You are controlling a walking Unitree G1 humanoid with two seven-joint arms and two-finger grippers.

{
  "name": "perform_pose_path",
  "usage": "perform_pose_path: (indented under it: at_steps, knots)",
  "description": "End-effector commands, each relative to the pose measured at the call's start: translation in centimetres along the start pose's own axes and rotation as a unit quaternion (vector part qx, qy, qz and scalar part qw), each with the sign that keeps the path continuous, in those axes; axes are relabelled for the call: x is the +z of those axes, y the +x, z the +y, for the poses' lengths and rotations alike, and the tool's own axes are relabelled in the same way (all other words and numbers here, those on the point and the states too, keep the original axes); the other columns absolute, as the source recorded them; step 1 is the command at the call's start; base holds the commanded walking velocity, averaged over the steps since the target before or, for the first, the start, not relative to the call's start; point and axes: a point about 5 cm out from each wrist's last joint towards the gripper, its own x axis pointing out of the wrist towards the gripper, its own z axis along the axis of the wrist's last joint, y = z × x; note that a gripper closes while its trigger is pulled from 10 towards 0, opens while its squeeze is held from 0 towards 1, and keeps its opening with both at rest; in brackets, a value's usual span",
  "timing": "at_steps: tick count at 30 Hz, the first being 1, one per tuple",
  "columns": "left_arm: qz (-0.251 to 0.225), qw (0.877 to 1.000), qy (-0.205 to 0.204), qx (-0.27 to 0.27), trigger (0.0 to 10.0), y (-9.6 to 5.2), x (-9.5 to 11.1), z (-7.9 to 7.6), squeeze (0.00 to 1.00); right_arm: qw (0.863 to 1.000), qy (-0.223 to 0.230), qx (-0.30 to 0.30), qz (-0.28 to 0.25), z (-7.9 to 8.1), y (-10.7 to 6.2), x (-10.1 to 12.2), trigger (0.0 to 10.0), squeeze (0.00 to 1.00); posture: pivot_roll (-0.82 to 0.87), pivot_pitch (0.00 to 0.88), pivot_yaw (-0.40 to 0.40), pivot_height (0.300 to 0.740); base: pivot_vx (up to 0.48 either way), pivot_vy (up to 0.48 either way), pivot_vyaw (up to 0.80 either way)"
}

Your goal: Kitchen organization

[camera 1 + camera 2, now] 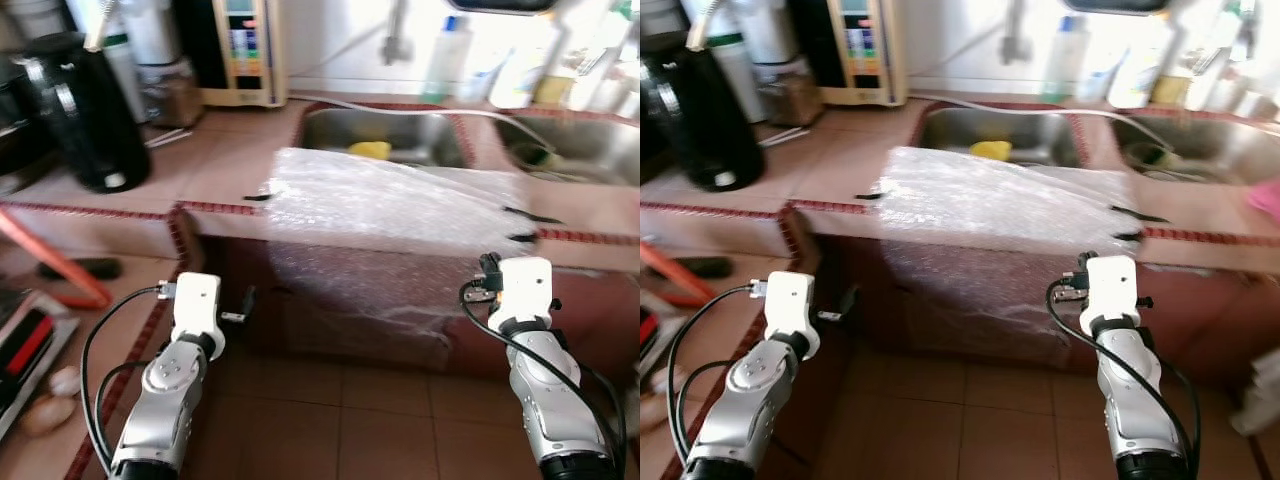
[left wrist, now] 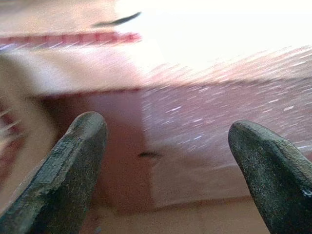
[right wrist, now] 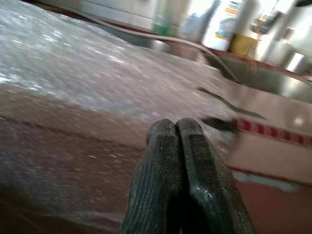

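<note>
I stand facing a tiled kitchen desk (image 1: 230, 150) with a double steel sink (image 1: 385, 135) set into it. A sheet of bubble wrap (image 1: 390, 210) lies over the front edge of the desk before the sink and hangs down the cabinet face, held by dark strips of tape at its corners. My left pincer (image 2: 165, 161) hangs low before the cabinet, near the wrap's lower left part, its two fingers spread wide and holding nothing. My right pincer (image 3: 183, 161) is raised near the wrap's right edge, fingers pressed together with nothing between them, close to the sheet but not touching it as far as I can tell. A yellow sponge (image 1: 370, 150) sits in the sink. A black kettle (image 1: 85, 110) stands at the left of the desk, and bottles (image 1: 445, 60) line the back wall. Judging by this, tidying has hardly begun: neither pincer grips anything yet, and the wrap is likely what I deal with first.
</note>
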Motion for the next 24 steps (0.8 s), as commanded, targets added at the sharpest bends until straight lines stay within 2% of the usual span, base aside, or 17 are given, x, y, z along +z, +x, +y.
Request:
perform_pose_path:
  at_steps: [1,11,21,24]
  knots:
    - [0.000,1.000,-0.005,-0.002,10.0,0.0,-0.1,0.0,0.00,1.000,0.001,0.006,-0.018,0.4,0.4,1.0,10.0,0.00,0.03,0.000,0.026,0.740,0.000,0.000,-0.51]
    - [0.001,1.000,-0.013,-0.019,10.0,0.2,-0.1,-0.4,0.00,1.000,0.005,0.010,-0.021,1.0,0.6,1.1,10.0,0.00,0.03,0.000,0.031,0.740,0.000,0.000,0.00]
    - [0.004,0.999,-0.017,-0.031,10.0,0.3,-0.2,-0.7,0.00,1.000,0.012,0.018,-0.016,1.7,0.6,1.0,10.0,0.00,0.03,0.000,0.033,0.740,0.000,-0.343,0.00]
    - [0.004,0.999,-0.017,-0.032,10.0,0.3,-0.2,-0.7,0.00,1.000,0.013,0.018,-0.015,1.7,0.6,1.0,10.0,0.00,0.03,0.000,0.033,0.740,0.000,-0.285,-0.46]
